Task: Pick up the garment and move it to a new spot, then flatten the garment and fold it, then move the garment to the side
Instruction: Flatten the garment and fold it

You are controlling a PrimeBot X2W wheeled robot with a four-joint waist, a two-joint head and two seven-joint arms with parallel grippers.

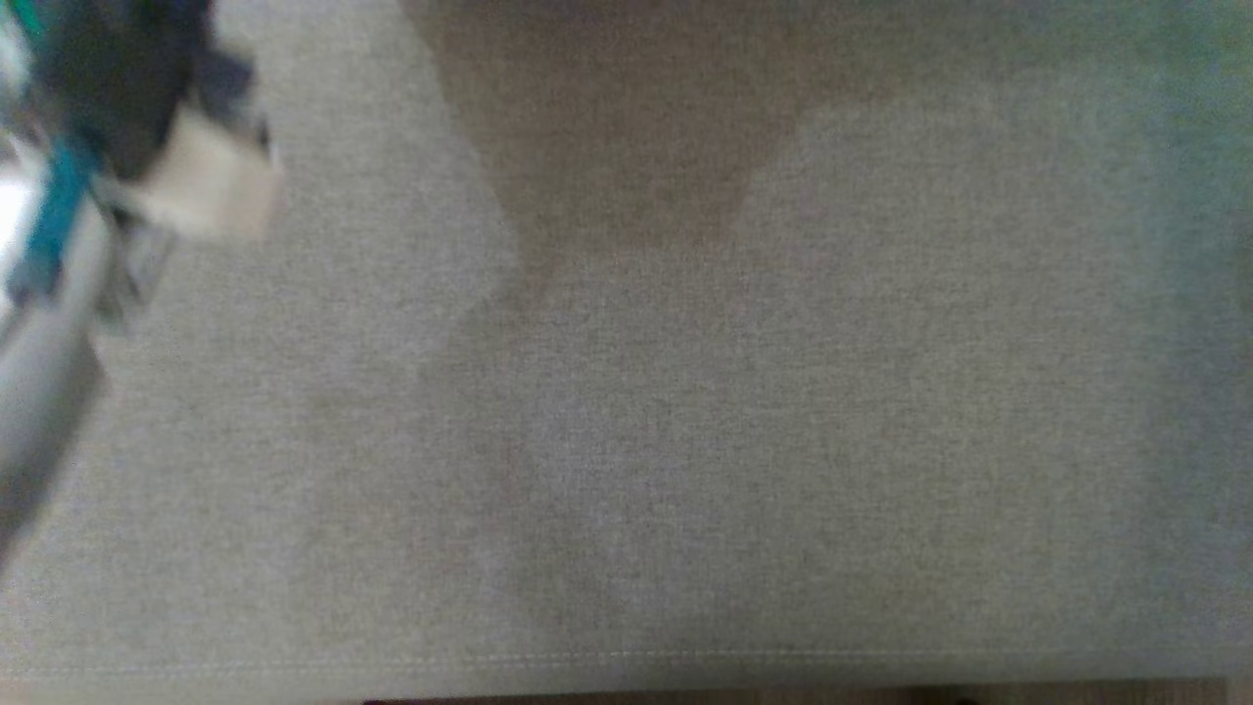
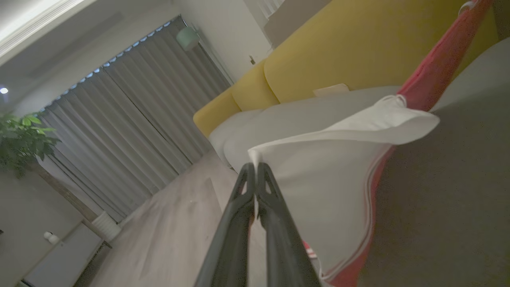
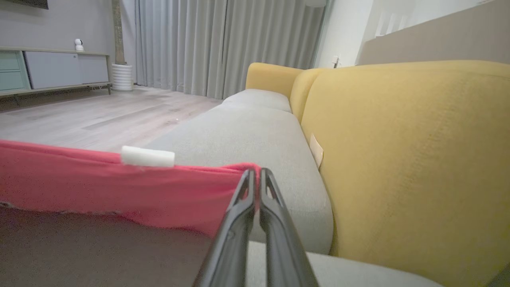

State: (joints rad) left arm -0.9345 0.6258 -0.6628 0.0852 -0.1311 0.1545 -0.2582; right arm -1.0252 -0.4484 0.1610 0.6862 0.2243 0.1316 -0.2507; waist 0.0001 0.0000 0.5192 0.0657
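head cam: straight down, close on grey sofa seat [image 1: 685, 441], blurry. both wrist cams sit low over that seat, facing along it toward the curtains [image 3: 191, 44]; left one rolled. shared: seat, yellow backrest [image 3: 398, 159], curtains

Saw left gripper [image 2: 255, 167] with fingers pressed together, tips pinching garment [image 2: 318, 191] edge. Right gripper [image 3: 256, 172] also clamped tight, tips nipping same garment. In head view I noted left forearm [image 1: 39, 372], pale and blurred, slanting along left edge.
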